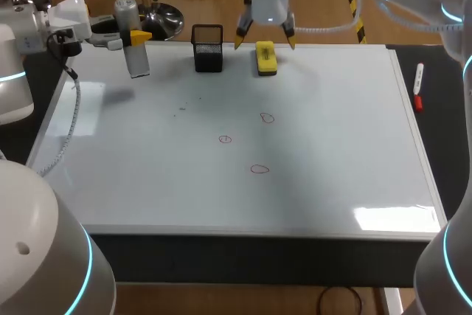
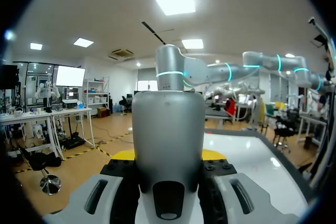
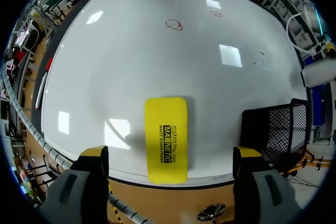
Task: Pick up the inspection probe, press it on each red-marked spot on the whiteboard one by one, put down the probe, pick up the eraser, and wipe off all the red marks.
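Inspection probe point(image 2: 168, 124) is clamped by left gripper point(image 1: 133, 37). Right gripper point(image 1: 265, 39) is held wide open over eraser point(image 3: 166, 139), no contact seen.

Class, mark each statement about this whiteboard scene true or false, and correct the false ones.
1. The left gripper holds the probe. True.
2. The eraser sits inside the mesh holder. False: it lies on the whiteboard, beside the holder.
3. Three red marks show on the whiteboard. True.
4. The right gripper is shut on the eraser. False: its fingers stand open on either side of the eraser, not touching it.
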